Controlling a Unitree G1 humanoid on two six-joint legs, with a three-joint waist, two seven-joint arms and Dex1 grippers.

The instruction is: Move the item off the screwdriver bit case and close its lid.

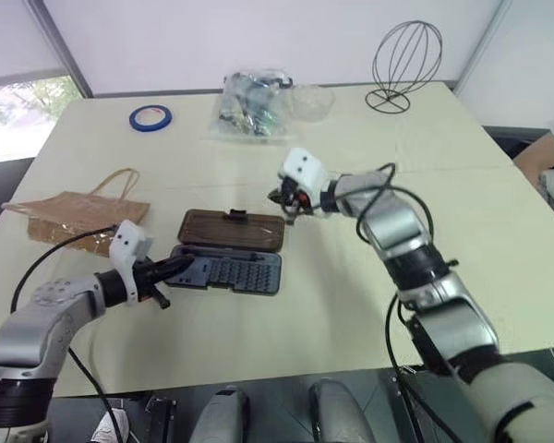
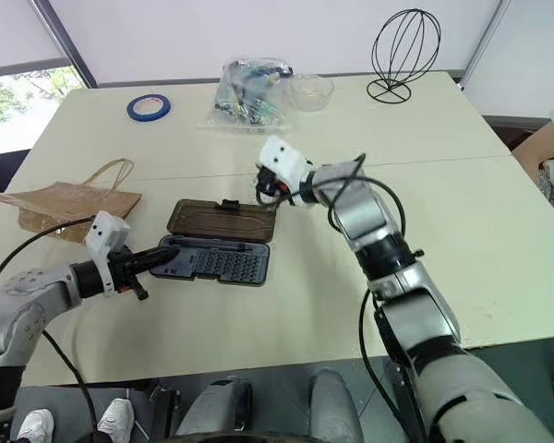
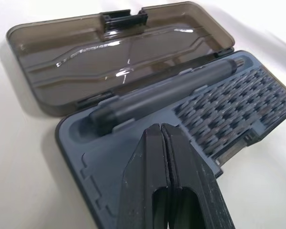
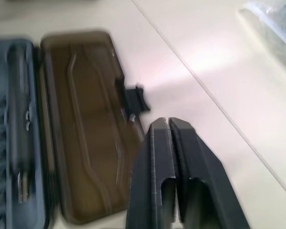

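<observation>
Lying open on the table (image 1: 351, 305), screwdriver bit case (image 1: 229, 269), blue-grey tray nearest the robot w/ rows of bits and a dark driver handle (image 3: 167, 93) in its groove. Lid (image 1: 233, 230) lying flat on the table behind the tray, hinged along the shared edge, latch tab (image 1: 236, 215) pointing toward the far side.

Kraft paper bag (image 1: 78, 215) resting flat on the table well to the left of the case, not touching it, loop handles toward the far side.

Left gripper (image 1: 180, 267) hovering over the tray's left end, fingers pressed together, holding nothing. Right gripper (image 1: 286, 210) sitting just beside the lid's far right corner, fingers (image 4: 164, 157) all but together w/ only a thin slit betw. them, nothing clamped.

Sitting further back: blue tape roll (image 1: 150, 117), clear plastic bag of small parts (image 1: 249, 106), clear bowl (image 2: 311, 91), black wire head form (image 1: 404, 60).
</observation>
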